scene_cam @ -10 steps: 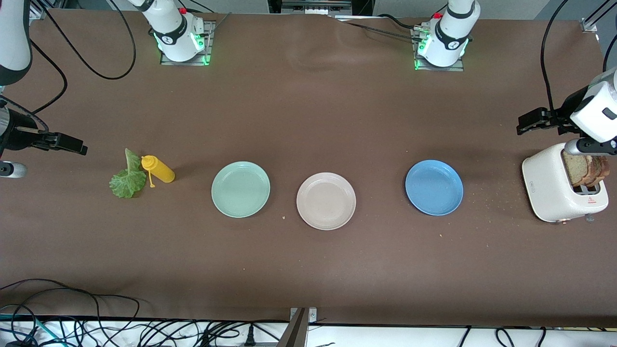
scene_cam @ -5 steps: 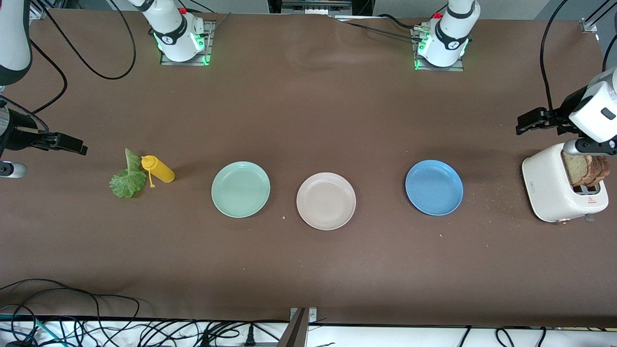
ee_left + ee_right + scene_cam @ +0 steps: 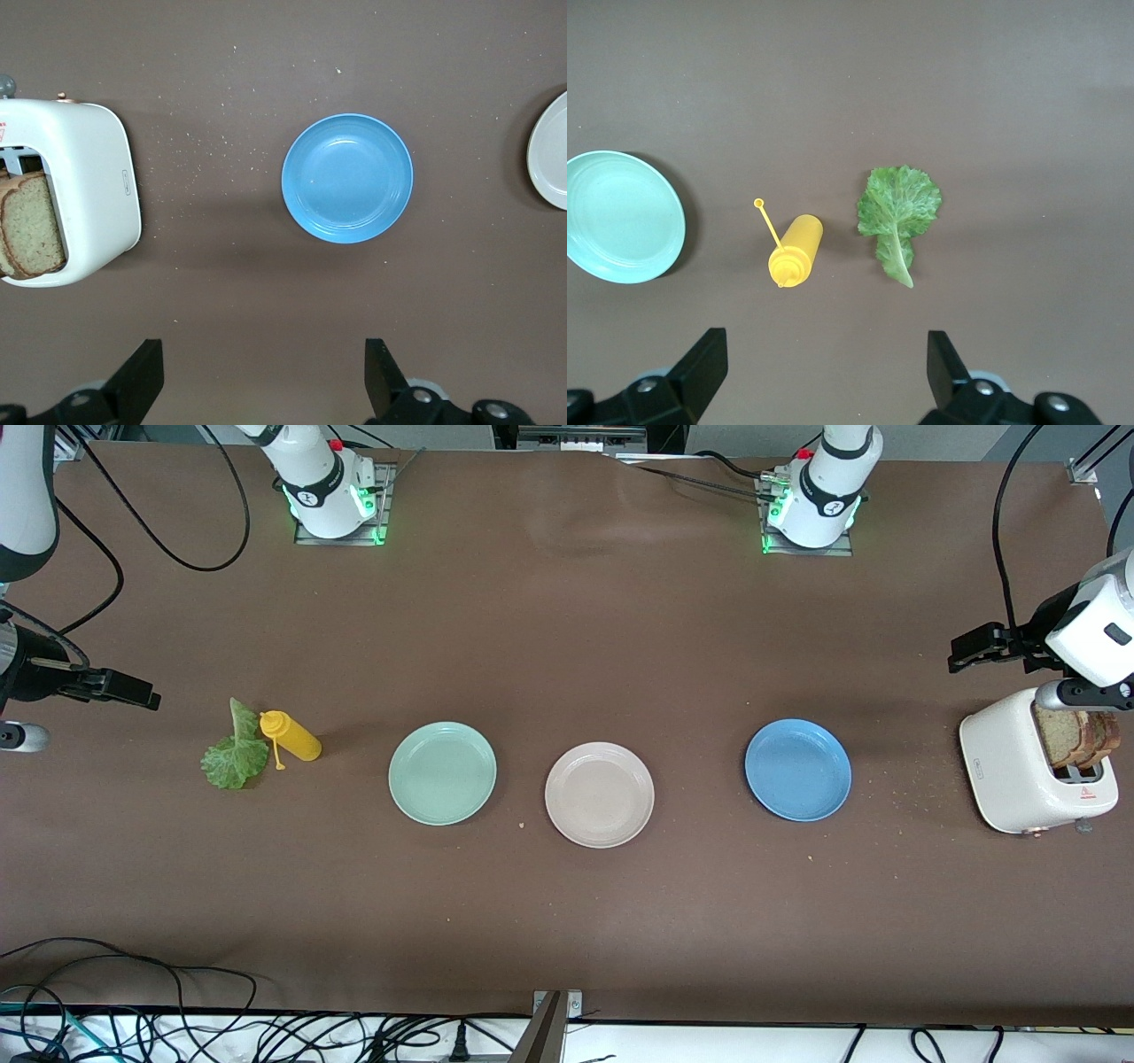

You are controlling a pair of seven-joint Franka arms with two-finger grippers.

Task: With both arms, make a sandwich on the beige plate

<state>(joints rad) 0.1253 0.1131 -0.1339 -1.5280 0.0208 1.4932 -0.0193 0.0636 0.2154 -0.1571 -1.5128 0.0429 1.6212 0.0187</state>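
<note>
Two bread slices (image 3: 1083, 737) half-hidden in toaster (image 3: 1019, 771)

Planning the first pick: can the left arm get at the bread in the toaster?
Probably yes: the left claw is open, high above the table near the toaster, and the bread slices stand out of its slot uncovered.

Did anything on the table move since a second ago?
Nothing. The left gripper, open over the table near the white toaster, did not move. The right gripper, also open, the brown bread slices, green lettuce leaf and round beige plate stayed put.
</note>
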